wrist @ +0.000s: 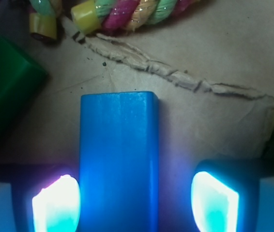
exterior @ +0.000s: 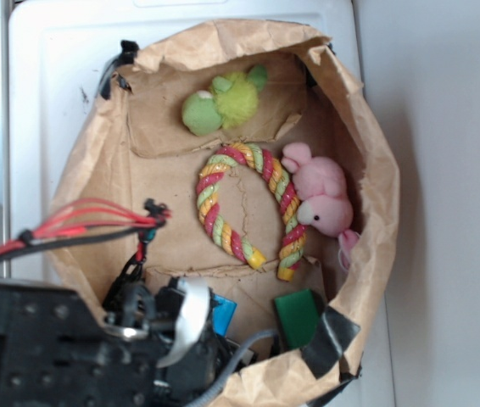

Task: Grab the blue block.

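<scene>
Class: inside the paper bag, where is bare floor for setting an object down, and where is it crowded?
Bare brown paper lies inside the striped rope ring and left of it, toward the brown paper bag's wall. Crowded: the near end, with the gripper, bright-blue rectangular block and dark green block.

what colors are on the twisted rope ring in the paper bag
The rope ring is twisted in pink-red, light green and yellow-orange strands with yellow ends; the exterior view shows it best.

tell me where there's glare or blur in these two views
Wrist view: both fingertips of the claw glow blown-out white-cyan, detail lost; the blue block between them is slightly soft; the green block sits in shadow. Exterior view: the arm is a dark foreground mass, and the paper bag is evenly lit.
</scene>
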`<act>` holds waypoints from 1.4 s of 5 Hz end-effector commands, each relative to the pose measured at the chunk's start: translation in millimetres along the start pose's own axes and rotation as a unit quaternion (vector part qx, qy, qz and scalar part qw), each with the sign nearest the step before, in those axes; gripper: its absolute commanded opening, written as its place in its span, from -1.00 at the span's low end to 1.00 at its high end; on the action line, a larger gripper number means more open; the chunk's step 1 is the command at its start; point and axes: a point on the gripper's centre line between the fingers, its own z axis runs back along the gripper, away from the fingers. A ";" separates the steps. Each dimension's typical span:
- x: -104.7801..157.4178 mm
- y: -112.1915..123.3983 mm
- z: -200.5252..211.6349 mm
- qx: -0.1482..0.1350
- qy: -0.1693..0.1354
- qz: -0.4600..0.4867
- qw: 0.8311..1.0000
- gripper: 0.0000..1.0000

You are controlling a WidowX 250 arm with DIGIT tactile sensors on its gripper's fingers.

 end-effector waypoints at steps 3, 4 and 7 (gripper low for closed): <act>4.3 -0.4 2.8 0.005 -0.008 -0.004 1.000 1.00; 5.6 -1.8 1.4 0.010 -0.006 -0.002 1.000 1.00; 10.1 -7.2 -4.2 0.028 -0.013 0.019 0.999 1.00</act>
